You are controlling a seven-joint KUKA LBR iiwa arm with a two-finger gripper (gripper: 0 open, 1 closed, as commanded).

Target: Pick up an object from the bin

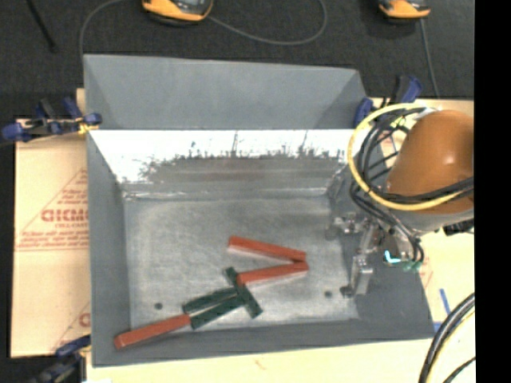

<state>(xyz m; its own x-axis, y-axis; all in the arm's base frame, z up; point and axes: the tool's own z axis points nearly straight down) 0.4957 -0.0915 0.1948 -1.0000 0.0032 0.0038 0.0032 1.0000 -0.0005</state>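
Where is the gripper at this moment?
In the camera view, the gripper is at the right side of the bin, near its right wall, just right of the two red bars on the floor, not touching them.

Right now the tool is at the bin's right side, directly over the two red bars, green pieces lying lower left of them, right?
No. The camera view shows the tool at the bin's right side, but beside the two red bars, over bare floor to their right, not over them. The green pieces do lie lower left of them.
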